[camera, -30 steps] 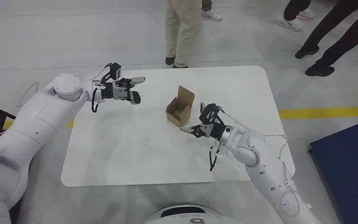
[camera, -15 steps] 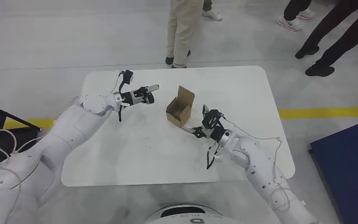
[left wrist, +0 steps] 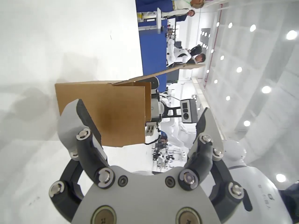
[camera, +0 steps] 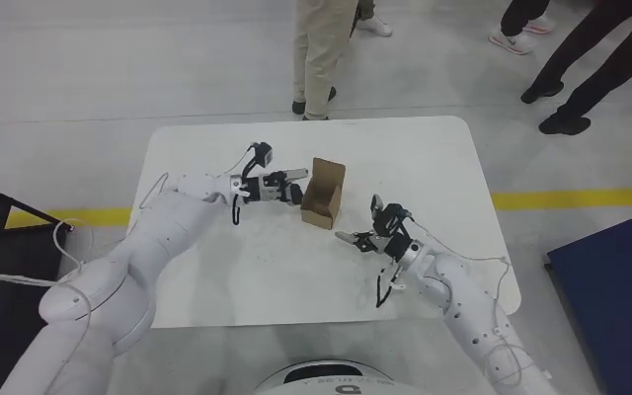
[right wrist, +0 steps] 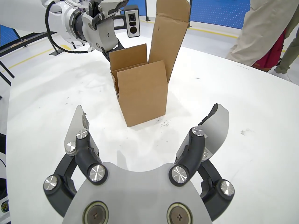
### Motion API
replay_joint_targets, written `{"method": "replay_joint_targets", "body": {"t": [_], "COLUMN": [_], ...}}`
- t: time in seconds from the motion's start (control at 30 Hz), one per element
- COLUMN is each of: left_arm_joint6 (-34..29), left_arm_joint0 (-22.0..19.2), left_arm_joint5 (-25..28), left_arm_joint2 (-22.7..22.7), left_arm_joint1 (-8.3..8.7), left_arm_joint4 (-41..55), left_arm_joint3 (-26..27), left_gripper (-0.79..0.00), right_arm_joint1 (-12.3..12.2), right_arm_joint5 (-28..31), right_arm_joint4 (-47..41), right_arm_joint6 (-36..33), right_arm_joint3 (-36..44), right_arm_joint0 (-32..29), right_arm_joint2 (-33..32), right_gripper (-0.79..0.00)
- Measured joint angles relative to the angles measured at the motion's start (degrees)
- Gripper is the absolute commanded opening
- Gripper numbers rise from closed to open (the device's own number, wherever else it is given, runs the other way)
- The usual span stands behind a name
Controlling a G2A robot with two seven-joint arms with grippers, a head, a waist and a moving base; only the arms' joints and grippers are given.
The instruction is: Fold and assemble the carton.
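A small brown carton [camera: 323, 193] stands upright near the middle of the white table [camera: 197, 286], its top open and one long flap raised. My left gripper [camera: 296, 188] is open right beside the carton's left side; in the left wrist view the carton [left wrist: 109, 108] sits just beyond the spread fingers of that gripper [left wrist: 142, 117]. My right gripper [camera: 348, 237] is open, low over the table, a short way off the carton's near right corner. The right wrist view has the carton [right wrist: 142, 92] ahead of the open right gripper [right wrist: 149, 113], with the left gripper [right wrist: 112, 8] behind it.
A person's legs [camera: 321, 59] stand at the table's far edge, and others are farther back on the right. Bare table surface lies in front of the carton and to both sides.
My left gripper has swung from the table's left side across to the carton's left side. The right gripper has drawn back slightly toward the near right. The carton has turned a little.
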State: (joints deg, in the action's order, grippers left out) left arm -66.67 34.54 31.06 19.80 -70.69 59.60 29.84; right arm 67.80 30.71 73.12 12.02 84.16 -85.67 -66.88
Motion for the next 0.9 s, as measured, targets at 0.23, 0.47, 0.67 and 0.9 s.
{"method": "replay_joint_targets", "body": {"t": [0.23, 0.47, 0.67, 0.9], "left_arm_joint6": [-4.13, -2.85, -2.29, -2.03], "left_arm_joint0": [-0.13, 2.04, 8.26, 13.46], "left_arm_joint5": [2.59, 3.71, 4.28, 4.53], "left_arm_joint2": [3.90, 11.05, 18.01, 23.36], "left_arm_joint1": [-0.02, 3.93, 8.35, 11.08], "left_arm_joint4": [2.27, 2.24, -1.10, -5.13], "left_arm_joint3": [-4.35, 4.27, 10.48, 15.27], "left_gripper": [0.000, 0.000, 0.000, 0.000], "right_arm_joint1": [0.39, 2.04, 3.51, 4.12], "right_arm_joint5": [2.94, -4.01, -11.19, -15.07], "right_arm_joint4": [-7.72, -15.64, -15.51, -13.32], "right_arm_joint6": [1.76, -1.74, -8.65, -15.81], "right_arm_joint3": [-1.31, -4.96, -7.80, -6.33], "right_arm_joint0": [1.55, 6.05, 10.43, 12.04], "right_arm_joint2": [-0.09, 2.93, 7.26, 9.56], "right_gripper": [0.000, -0.080, -0.148, -0.406]}}
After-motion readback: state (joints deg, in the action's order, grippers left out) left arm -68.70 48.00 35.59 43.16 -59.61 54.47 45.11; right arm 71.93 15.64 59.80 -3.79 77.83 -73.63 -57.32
